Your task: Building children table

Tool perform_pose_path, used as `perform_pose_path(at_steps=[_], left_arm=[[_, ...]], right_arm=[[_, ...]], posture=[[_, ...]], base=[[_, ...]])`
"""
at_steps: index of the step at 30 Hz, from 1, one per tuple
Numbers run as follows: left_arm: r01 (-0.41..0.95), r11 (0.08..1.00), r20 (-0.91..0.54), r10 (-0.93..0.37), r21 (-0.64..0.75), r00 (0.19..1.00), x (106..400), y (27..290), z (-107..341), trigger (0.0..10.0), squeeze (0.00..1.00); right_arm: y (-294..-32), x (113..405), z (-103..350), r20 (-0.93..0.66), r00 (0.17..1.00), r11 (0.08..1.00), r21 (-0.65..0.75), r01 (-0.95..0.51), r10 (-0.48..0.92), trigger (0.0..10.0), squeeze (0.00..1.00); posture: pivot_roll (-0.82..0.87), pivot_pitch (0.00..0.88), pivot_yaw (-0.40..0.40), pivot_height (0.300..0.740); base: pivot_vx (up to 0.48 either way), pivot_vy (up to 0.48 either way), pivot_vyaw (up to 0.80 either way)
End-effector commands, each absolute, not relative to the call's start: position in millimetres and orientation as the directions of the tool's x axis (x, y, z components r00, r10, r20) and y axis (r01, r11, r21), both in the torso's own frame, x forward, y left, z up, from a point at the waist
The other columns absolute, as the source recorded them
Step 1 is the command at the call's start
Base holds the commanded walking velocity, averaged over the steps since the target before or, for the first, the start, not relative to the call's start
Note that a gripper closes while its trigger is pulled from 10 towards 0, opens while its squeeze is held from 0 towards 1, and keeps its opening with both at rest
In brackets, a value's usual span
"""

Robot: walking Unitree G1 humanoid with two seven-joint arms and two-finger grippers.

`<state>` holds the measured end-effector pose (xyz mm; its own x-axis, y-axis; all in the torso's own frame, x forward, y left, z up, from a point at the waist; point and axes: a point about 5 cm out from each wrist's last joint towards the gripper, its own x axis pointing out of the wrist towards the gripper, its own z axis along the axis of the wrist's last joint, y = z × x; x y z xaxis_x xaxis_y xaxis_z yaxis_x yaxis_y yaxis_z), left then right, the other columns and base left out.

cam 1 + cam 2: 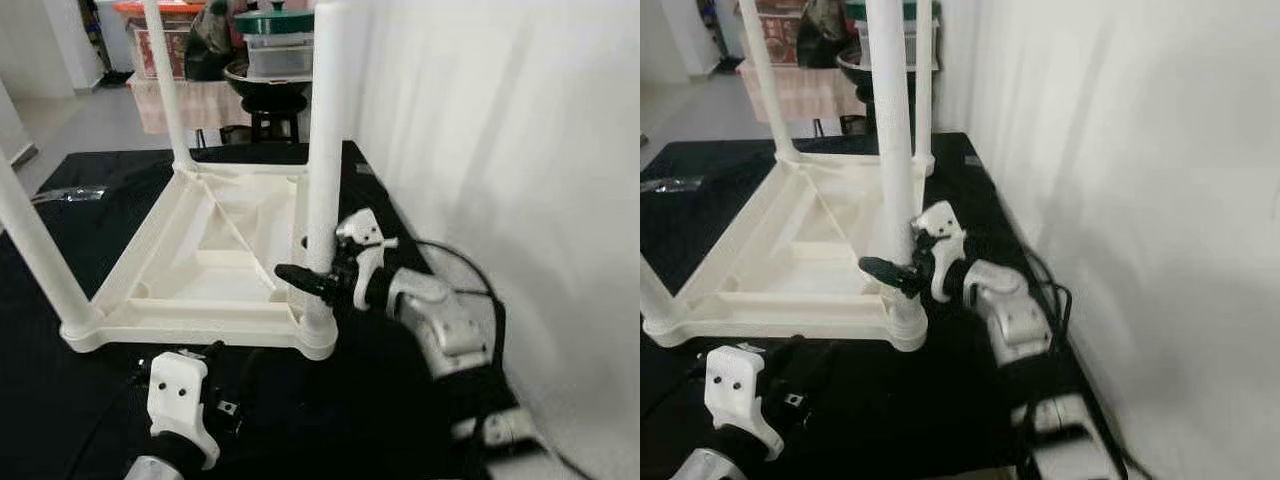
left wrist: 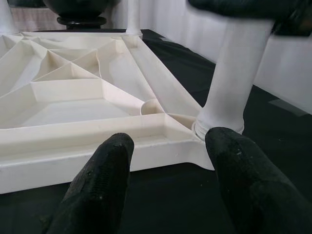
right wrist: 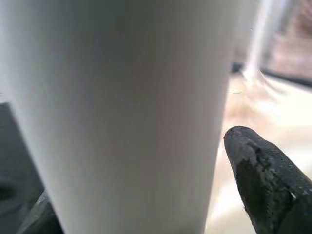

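Note:
A white plastic children's table (image 1: 180, 325) lies upside down on a black cloth, its legs pointing up. My right gripper (image 1: 312, 285) is shut on the near right leg (image 1: 325, 150) just above its socket; one black finger (image 1: 296, 277) crosses in front of the leg. In the right wrist view that leg (image 3: 122, 112) sits between the fingers (image 3: 265, 175). My left gripper (image 2: 168, 141) is open and low over the cloth, a short way in front of the table's near right corner (image 2: 195, 146), holding nothing.
A white wall (image 1: 500, 150) runs close along the right. Behind the table stands a black stool with stacked pots and containers (image 1: 272, 60). A clear plastic bag (image 1: 70, 195) lies on the black cloth (image 1: 100, 180) at the left. Black cables (image 1: 470, 290) trail by my right arm.

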<state>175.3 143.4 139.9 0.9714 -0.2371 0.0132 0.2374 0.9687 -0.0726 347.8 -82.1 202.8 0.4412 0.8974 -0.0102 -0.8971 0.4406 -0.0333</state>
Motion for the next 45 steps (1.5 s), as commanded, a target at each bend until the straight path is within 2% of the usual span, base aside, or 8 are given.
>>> perform_pose_path(at_steps=[1, 12, 13, 23, 24, 29, 34, 45], left_arm=[[0.234, 0.969, -0.019, -0.236, -0.076, 0.971, 175.7, 143.1, 134.7, 10.0, 0.00], [0.229, 0.971, -0.019, -0.231, -0.069, 0.973, 174.2, 142.4, 135.2, 10.0, 0.00], [0.227, 0.971, -0.019, -0.229, -0.069, 0.973, 174.0, 142.2, 135.4, 10.0, 0.00], [0.225, 0.972, -0.018, -0.226, -0.069, 0.974, 173.5, 142.4, 136.1, 10.0, 0.00], [0.226, 0.972, -0.020, -0.228, -0.069, 0.973, 173.2, 142.1, 135.8, 10.0, 0.00], [0.226, 0.972, -0.020, -0.228, -0.069, 0.973, 172.9, 142.2, 136.1, 10.0, 0.00], [0.221, 0.973, -0.026, -0.224, -0.067, 0.974, 171.6, 145.6, 135.8, 10.0, 0.00], [0.220, 0.973, -0.029, -0.222, -0.066, 0.975, 171.2, 145.4, 135.0, 10.0, 0.00]], right_arm=[[-82.5, 342.4, 197.4, -0.029, 0.235, 0.235, 0.028, -0.971, 0.972, 10.0, 0.00], [-76.0, 355.8, 194.8, -0.070, 0.119, 0.124, 0.072, -0.990, 0.990, 10.0, 0.00], [-76.1, 359.5, 195.1, -0.065, 0.135, 0.140, 0.091, -0.986, 0.989, 0.0, 0.00], [-98.5, 360.0, 180.6, -0.032, 0.252, 0.254, 0.095, -0.962, 0.967, 0.0, 0.00], [-108.2, 361.2, 171.9, -0.057, 0.368, 0.372, 0.089, -0.924, 0.928, 0.0, 0.00], [-116.1, 358.2, 155.7, -0.112, 0.496, 0.506, 0.095, -0.857, 0.861, 0.0, 0.00], [-100.8, 328.6, 125.1, -0.203, 0.813, 0.838, 0.110, -0.535, 0.546, 0.0, 0.00], [-82.8, 332.3, 128.8, -0.198, 0.812, 0.834, 0.062, -0.549, 0.549, 0.0, 0.00]], posture=[[0.03, 0.000, -0.061, 0.740], [0.06, 0.000, -0.070, 0.740], [0.06, 0.000, -0.074, 0.740], [0.05, 0.000, -0.073, 0.740], [0.05, 0.000, -0.074, 0.740], [0.05, 0.000, -0.084, 0.740], [0.05, 0.000, -0.078, 0.740], [0.06, 0.000, -0.085, 0.740]], base=[[0.000, 0.000, 0.00], [0.000, 0.000, 0.00], [0.000, 0.000, 0.00], [0.000, 0.000, 0.00], [0.000, 0.000, 0.00], [0.000, 0.000, 0.00], [0.000, 0.000, 0.00], [0.000, 0.000, 0.00]])
